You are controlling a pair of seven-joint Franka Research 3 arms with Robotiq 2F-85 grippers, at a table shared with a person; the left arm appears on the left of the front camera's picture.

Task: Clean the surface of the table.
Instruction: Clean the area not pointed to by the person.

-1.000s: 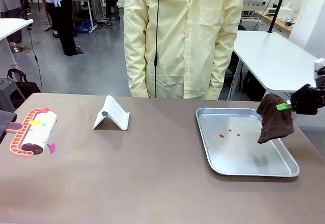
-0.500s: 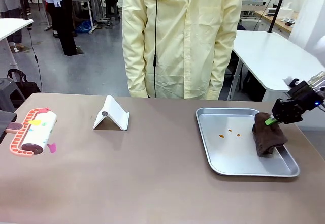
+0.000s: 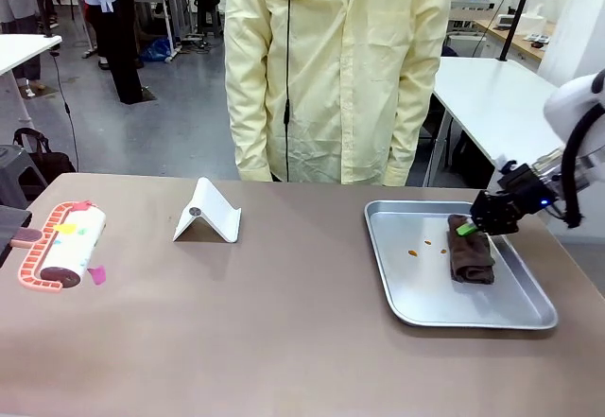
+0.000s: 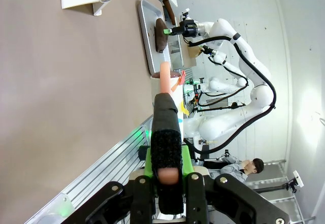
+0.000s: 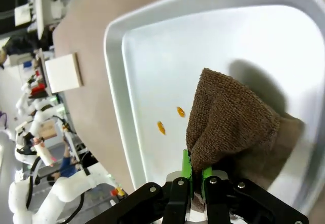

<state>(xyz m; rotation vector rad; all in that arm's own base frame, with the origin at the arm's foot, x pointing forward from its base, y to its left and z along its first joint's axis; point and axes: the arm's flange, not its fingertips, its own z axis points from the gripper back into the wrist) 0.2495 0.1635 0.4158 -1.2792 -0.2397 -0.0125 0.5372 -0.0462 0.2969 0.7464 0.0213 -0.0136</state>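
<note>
The orange specks (image 3: 427, 243) in the steel tray (image 3: 406, 289) are too small to identify, the brown cloth's (image 3: 473, 264) pinched corner is buried in the right gripper (image 3: 465, 231), and the left gripper's (image 4: 166, 183) black handle (image 4: 166, 127) (pink-tipped) belongs to no tool I can tell.

right gripper (image 3: 465, 230) clamped, left gripper (image 4: 167, 165) clamped

Brown cloth (image 3: 471, 260) rests in steel tray (image 3: 473, 305) by orange crumbs (image 3: 427, 243) — white stand (image 3: 210, 214), lint roller (image 3: 68, 247) well left.

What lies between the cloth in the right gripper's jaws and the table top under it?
The steel tray: the brown cloth, clamped by the right gripper, lies on the tray's floor, so the tray separates it from the table.
</note>
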